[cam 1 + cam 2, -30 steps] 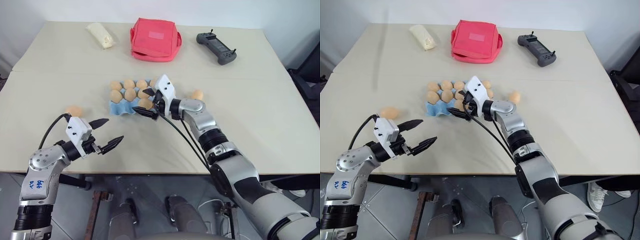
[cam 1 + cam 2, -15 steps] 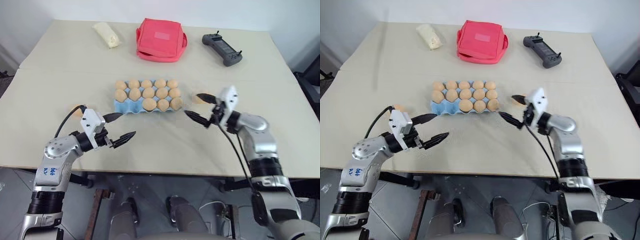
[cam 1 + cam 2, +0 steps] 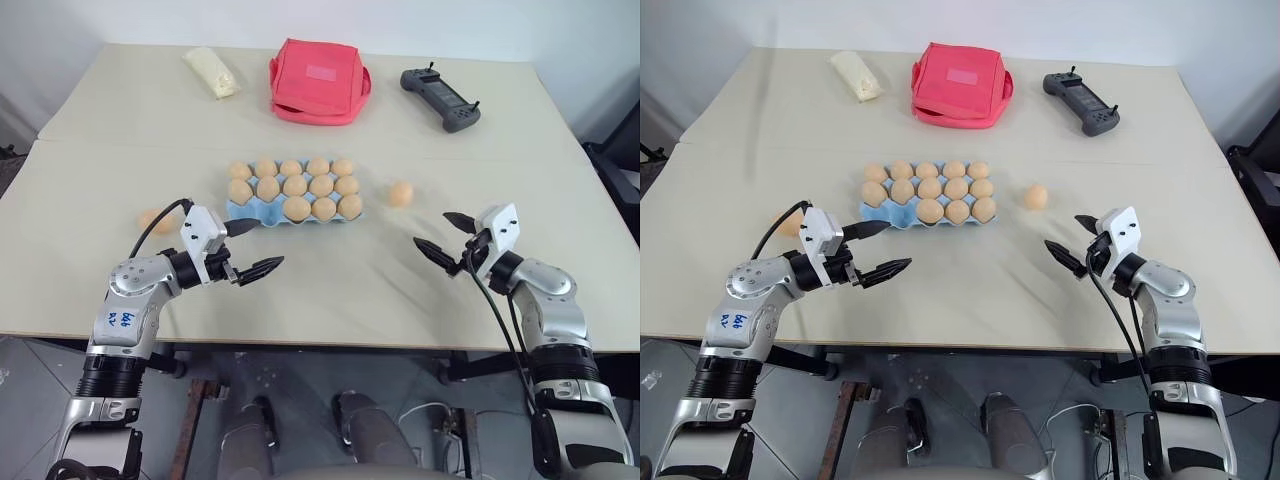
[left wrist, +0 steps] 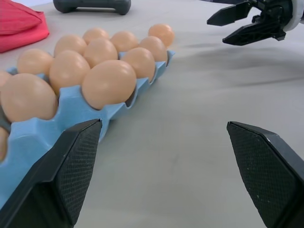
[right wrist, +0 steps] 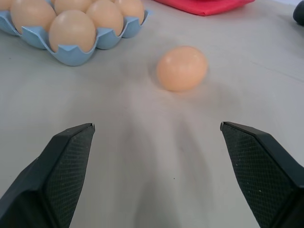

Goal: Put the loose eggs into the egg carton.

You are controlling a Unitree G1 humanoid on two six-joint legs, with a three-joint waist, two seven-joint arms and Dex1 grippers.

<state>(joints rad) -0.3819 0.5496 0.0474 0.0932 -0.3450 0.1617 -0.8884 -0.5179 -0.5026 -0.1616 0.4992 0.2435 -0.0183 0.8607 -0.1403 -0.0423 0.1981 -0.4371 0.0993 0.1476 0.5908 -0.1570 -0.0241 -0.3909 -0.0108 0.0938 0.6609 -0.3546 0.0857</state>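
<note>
Wide beige worktop (image 3: 330, 290), pale and matte, with a seam running across it just beyond the carton; a plain white wall behind, grey floor under the near edge.

The carton (image 3: 243, 211) sits mid-worktop, blue, its far two rows full and three eggs in the near row. One loose egg (image 3: 401, 193) lies on the bare surface just off the carton's 3 o'clock end, not touching it. A second egg (image 3: 788, 224) rests at the carton's 9 o'clock, apart from it, partly behind the left arm's cable.

Left tool (image 3: 254, 249) hovers at the carton's 7 o'clock corner, fingers spread wide, nothing between them; its wrist view looks down the near row of eggs. Right tool (image 3: 444, 236) hangs at about 5 o'clock from the first loose egg, near but clear of it, fingers also spread wide and empty, that egg dead ahead in its wrist view.

Along the far edge: a pale yellow wrapped lump (image 3: 211, 72) at 11 o'clock from the carton, a red bag (image 3: 317, 80) at 12, a dark grey controller (image 3: 440, 98) at 2 o'clock.
</note>
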